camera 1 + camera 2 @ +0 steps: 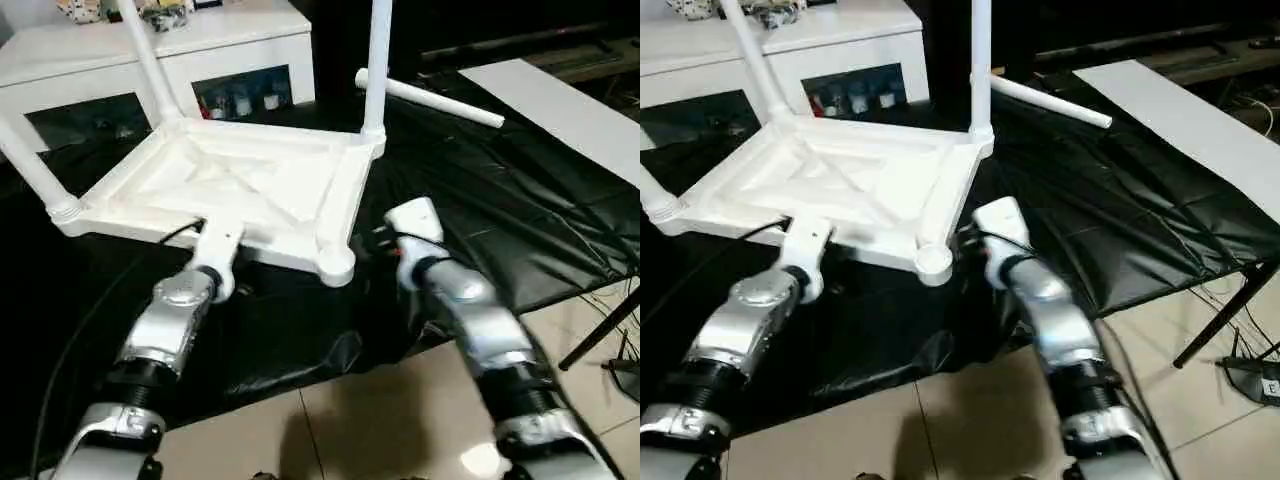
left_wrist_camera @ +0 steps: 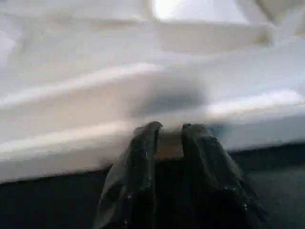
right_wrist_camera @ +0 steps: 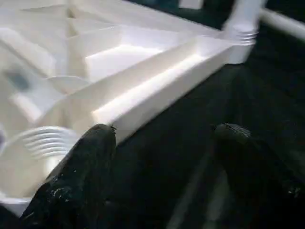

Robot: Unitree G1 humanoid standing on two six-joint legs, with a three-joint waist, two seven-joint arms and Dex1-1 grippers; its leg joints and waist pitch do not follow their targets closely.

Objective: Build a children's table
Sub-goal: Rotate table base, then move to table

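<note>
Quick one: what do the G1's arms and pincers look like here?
Silver metallic forearms with black ring joints, white housings at the wrists. A black cable runs beside the left arm. Left pincer and right pincer: two black fingers each, rounded tips. No markings visible.

The tabletop (image 1: 250,190) lies upside down on the counter (image 1: 520,200), near its front edge and toward the left. Three legs (image 1: 377,60) stand up from its corner sockets; the front right socket (image 1: 337,265) holds none. The fourth leg (image 1: 430,100) lies on the counter behind and to the right of the tabletop. The left end effector (image 2: 167,138) sits at the tabletop's front edge; the right end effector (image 3: 162,143) is just right of the empty socket. A cabinet (image 1: 150,60) stands behind the counter's back left.
</note>
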